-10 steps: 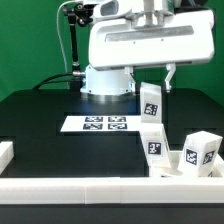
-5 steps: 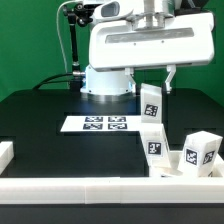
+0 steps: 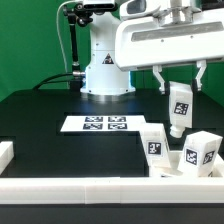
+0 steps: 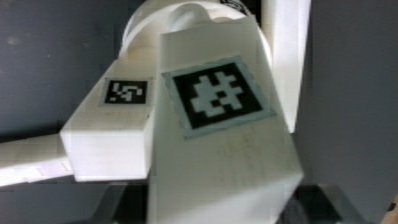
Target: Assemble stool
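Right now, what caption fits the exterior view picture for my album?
Robot gripper holds a blocky white tagged plastic stool leg above the black table.

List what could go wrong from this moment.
1. The leg hangs above the table in the gripper; if the grip is weak, it could slip or twist.
2. The white legs fixed in the seat stand close below and beside it; lowering the leg here could bump them or shift them.
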Controlling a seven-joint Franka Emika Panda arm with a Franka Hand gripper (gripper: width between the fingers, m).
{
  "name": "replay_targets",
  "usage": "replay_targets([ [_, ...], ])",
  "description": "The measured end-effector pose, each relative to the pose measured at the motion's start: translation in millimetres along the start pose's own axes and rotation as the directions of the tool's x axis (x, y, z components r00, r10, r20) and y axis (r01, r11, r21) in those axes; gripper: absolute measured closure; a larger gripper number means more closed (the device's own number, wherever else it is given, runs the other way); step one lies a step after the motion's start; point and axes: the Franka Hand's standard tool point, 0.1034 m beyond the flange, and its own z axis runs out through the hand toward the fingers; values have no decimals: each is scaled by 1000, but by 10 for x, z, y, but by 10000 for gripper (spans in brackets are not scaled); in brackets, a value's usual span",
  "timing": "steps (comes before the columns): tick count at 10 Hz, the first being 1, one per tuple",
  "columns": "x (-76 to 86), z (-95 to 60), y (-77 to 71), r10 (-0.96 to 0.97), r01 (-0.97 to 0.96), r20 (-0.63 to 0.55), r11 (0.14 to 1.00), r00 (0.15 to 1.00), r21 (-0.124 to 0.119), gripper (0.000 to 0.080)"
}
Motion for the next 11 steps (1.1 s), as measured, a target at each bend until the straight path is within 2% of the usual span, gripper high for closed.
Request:
replay_targets([
  [3, 4, 20, 0, -2, 2, 1, 1000, 1000, -1, 476],
  [6, 183, 173, -101, -12, 12, -16, 1000, 1000, 0, 476],
  [8, 140, 222, -187, -21, 21, -9, 1000, 1000, 3, 476],
  [11, 140, 226, -175, -23, 23, -9, 1000, 1000, 1, 476],
])
